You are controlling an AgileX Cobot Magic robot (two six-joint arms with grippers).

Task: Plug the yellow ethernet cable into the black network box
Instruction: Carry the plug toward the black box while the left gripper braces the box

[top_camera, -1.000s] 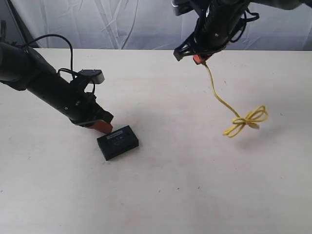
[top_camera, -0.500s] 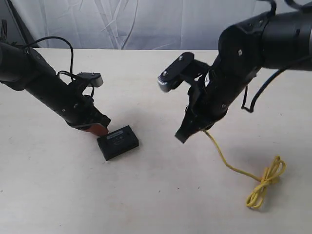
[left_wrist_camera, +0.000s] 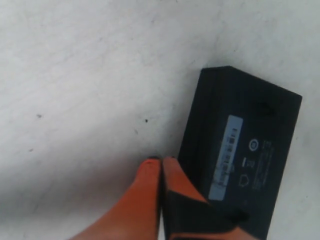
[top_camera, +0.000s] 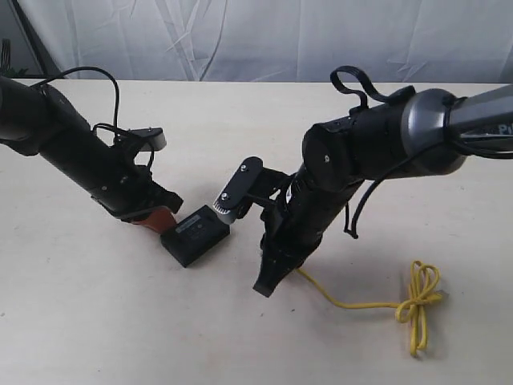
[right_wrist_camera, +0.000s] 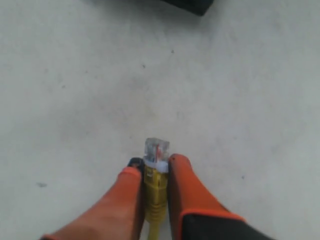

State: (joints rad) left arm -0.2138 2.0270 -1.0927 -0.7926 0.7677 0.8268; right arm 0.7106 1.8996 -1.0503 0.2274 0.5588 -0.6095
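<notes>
— Where is the cable?
— My right pincer [right_wrist_camera: 152, 169] is clamped on the thin bright-yellow ethernet cable [right_wrist_camera: 156, 200], just behind its clear plastic plug [right_wrist_camera: 156, 149]. Its bow-knotted tail trails on the pale table [top_camera: 240, 120].
— And the box?
— The flat matte-black network box [left_wrist_camera: 240, 150] with its pale label [left_wrist_camera: 226, 152] lies beside my left pincer [left_wrist_camera: 161, 161], whose fingers are pressed together.

We seem to be in a robotics lab: a plain pale bench [top_camera: 120, 321] stands before a white draped sheet [top_camera: 240, 40] at the far side. Two black wired robot arms reach over it, the left arm [top_camera: 64, 140] and the right arm [top_camera: 361, 152].
</notes>
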